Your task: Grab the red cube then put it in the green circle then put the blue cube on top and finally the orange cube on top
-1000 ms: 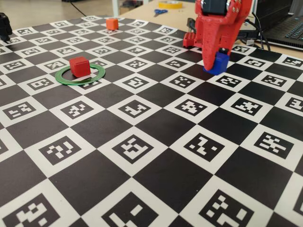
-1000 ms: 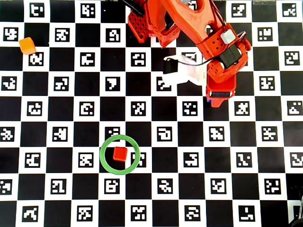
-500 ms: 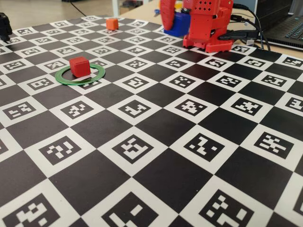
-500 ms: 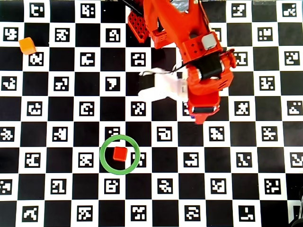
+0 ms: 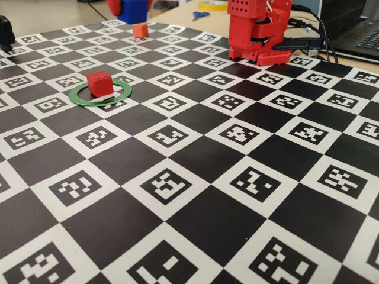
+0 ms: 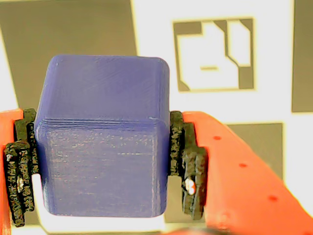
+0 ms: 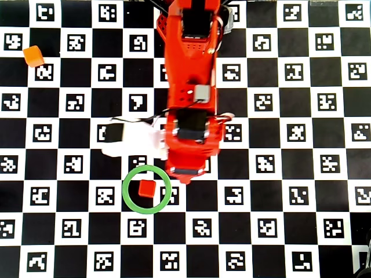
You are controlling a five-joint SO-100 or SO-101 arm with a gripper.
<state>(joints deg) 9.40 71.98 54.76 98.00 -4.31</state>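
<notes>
Change: over the last second the arm (image 7: 191,98) has been swinging from the board's right side, where the blue cube was being picked up, toward the middle; in the overhead view its tip is now sitting at about 2 o'clock of the ring.
Gripper: the gripper (image 6: 102,161) is closing its black pads (image 6: 186,161) on both side faces of the blue cube (image 6: 102,137), open only to the cube's width and carrying it clear of the board.
Blue cube: in the fixed view it is hanging high at the top edge (image 5: 134,9), above the far rows.
Red cube: it is resting inside the green circle (image 7: 128,201), slightly off centre (image 7: 146,188).
Orange cube: it is waiting at about 10 o'clock of the ring, well apart (image 7: 33,55).
Meaning: the first step looks done and the second is under way; the carry is needing a short move toward 8 o'clock, then a level lowering onto the red cube.
</notes>
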